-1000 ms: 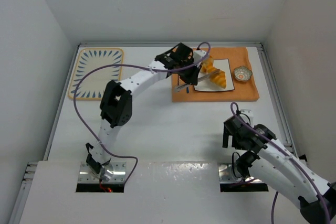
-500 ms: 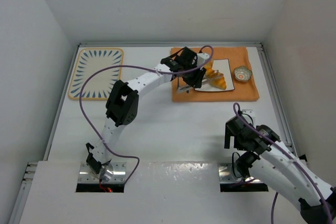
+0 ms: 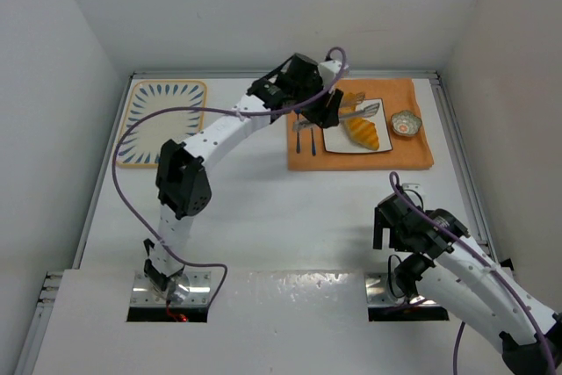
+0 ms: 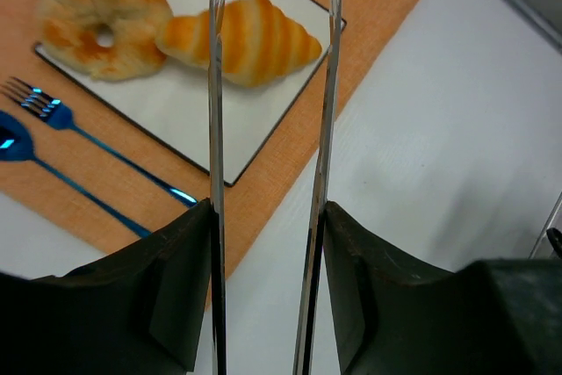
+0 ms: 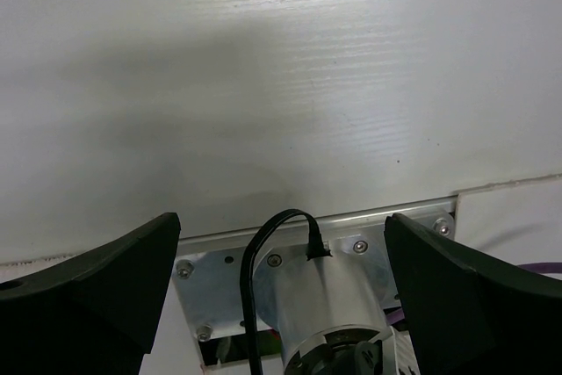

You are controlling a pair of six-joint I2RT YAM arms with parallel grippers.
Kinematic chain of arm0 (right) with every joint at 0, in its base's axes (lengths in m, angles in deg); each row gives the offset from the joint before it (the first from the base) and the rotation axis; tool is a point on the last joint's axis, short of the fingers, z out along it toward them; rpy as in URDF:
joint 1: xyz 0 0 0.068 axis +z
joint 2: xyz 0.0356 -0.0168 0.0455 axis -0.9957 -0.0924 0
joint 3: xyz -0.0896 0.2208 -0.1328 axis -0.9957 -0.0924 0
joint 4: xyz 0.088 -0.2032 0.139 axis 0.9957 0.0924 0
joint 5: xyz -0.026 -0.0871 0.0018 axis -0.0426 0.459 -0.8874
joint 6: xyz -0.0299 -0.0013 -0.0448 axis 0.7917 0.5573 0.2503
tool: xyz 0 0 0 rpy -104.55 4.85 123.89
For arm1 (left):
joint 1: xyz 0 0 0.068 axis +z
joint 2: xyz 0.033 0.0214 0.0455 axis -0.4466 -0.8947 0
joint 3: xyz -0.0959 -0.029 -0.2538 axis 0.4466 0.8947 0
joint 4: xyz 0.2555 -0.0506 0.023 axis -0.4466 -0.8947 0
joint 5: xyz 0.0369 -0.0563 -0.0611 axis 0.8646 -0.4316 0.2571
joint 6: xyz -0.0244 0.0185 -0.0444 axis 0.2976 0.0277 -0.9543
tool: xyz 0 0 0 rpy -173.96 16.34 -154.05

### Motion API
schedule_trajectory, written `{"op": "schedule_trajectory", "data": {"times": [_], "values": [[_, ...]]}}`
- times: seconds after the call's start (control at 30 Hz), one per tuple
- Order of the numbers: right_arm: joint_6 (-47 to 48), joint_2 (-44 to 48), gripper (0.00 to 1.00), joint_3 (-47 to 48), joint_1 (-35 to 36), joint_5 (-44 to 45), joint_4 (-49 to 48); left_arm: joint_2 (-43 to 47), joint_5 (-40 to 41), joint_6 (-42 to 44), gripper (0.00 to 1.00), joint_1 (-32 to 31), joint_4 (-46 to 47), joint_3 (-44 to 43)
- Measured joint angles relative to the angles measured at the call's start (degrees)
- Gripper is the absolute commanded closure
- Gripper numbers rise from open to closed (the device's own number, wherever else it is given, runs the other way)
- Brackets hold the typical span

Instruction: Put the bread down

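The bread lies on a white plate (image 4: 219, 120): a knotted bun (image 4: 101, 10) at its left and a ridged croissant (image 4: 241, 39) beside it. In the top view the croissant (image 3: 362, 132) is plain and the bun (image 3: 350, 99) is partly hidden by the arm. My left gripper (image 4: 268, 252) is part open around metal tongs (image 4: 215, 129). The tong blades stand apart and empty, above the plate, and their tips (image 3: 369, 111) point right. My right gripper (image 3: 386, 221) is open and empty near its own base.
The plate sits on an orange mat (image 3: 413, 151) with a blue fork (image 4: 88, 133) and spoon (image 4: 44, 164) at its left. A small patterned bowl (image 3: 405, 123) stands right of the plate. A blue-patterned tray (image 3: 162, 120) lies at the far left.
My left wrist has drawn back toward the far side and turned, so the tongs now point right over the plate. Both bread pieces stay on the plate. The right arm has not moved.
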Motion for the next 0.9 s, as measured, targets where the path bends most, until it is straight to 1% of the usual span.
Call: {"op": "schedule_trajectory", "data": {"times": [0.1, 0.13, 0.2, 0.27, 0.37, 0.43, 0.47, 0.53, 0.67, 0.77, 0.9], "values": [[0.37, -0.09, 0.00, 0.24, -0.02, -0.83, -0.02, 4.48, -0.02, 0.09, 0.46, 2.78, -0.79, 0.00], [0.48, -0.15, 0.00, 0.33, -0.02, -1.11, -0.07, 6.25, 0.28, 0.11, 0.48, 4.37, -1.11, 0.24], [0.68, -0.52, 0.00, 0.72, -0.02, -1.86, -0.28, 11.52, 1.31, 0.15, 0.50, 9.38, -0.31, 3.87], [0.87, -0.83, 0.00, 0.83, -0.02, -2.71, -1.01, 17.31, 2.80, 0.02, 0.50, 15.87, 0.44, 9.68], [1.14, -1.27, 0.00, 0.83, -0.02, -3.93, -2.08, 25.92, 6.32, -0.50, 0.50, 27.47, 1.79, 21.00], [1.40, -1.60, 0.00, 0.83, -0.02, -5.03, -3.23, 29.90, 8.17, -0.94, 0.50, 32.63, 1.88, 28.13], [1.51, -1.70, 0.00, 0.83, -0.02, -5.35, -3.54, 31.30, 8.98, -0.98, 0.50, 33.86, 1.81, 31.39], [1.64, -2.32, 0.00, 0.83, 0.00, -6.12, -4.42, 33.73, 9.42, -1.05, 0.50, 33.44, 3.32, 39.08], [1.95, -4.09, 0.00, 0.83, 0.04, -7.54, -5.53, 34.67, 10.49, -1.11, 0.50, 28.72, 5.70, 50.64], [1.92, -4.63, 0.00, 0.79, 0.04, -8.09, -5.81, 33.29, 12.17, -1.16, 0.51, 26.86, 7.04, 53.94], [1.55, -4.50, 0.00, 0.28, 0.04, -8.74, -6.03, 29.94, 14.53, -2.56, 0.51, 27.15, 11.43, 54.45]]}}
